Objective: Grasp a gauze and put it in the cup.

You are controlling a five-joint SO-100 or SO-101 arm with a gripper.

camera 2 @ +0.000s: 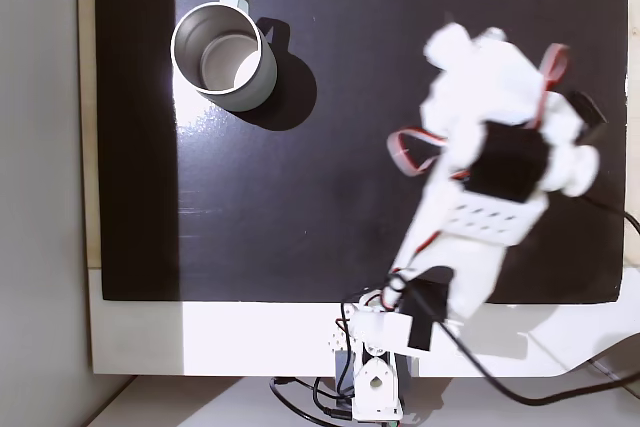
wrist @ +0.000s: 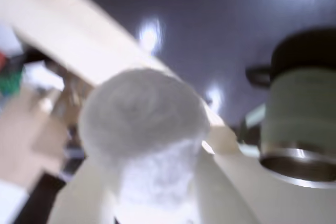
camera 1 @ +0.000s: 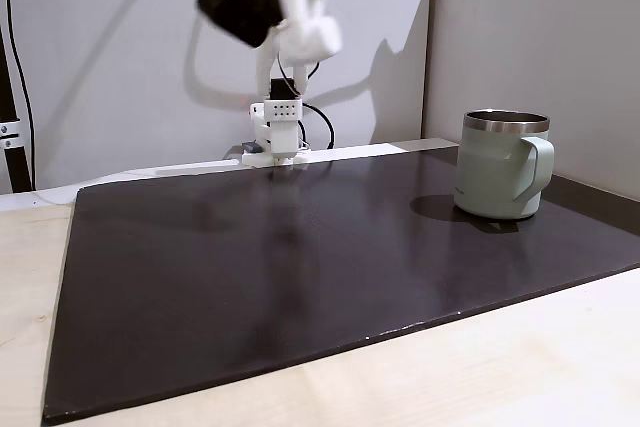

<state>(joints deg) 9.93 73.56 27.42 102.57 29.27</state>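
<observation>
White woven gauze (wrist: 144, 129) is seen clamped between the pale fingers (wrist: 84, 198) in the wrist view, roll end-on to cam; the cup (wrist: 300, 124) lies off to the right, appearing inverted, rim low.

Fixed view from table level: arm is raised high at rear, blurred; cup (camera 1: 503, 165) stands upright at right on the dark mat (camera 1: 250, 287), well apart from arm. Pale wall behind.

Fixed view from above: cup (camera 2: 222, 52) sits upper left, mouth open and empty; gripper (camera 2: 470, 52) is upper right, so travel is needed leftward across the mat. Wood surround.
</observation>
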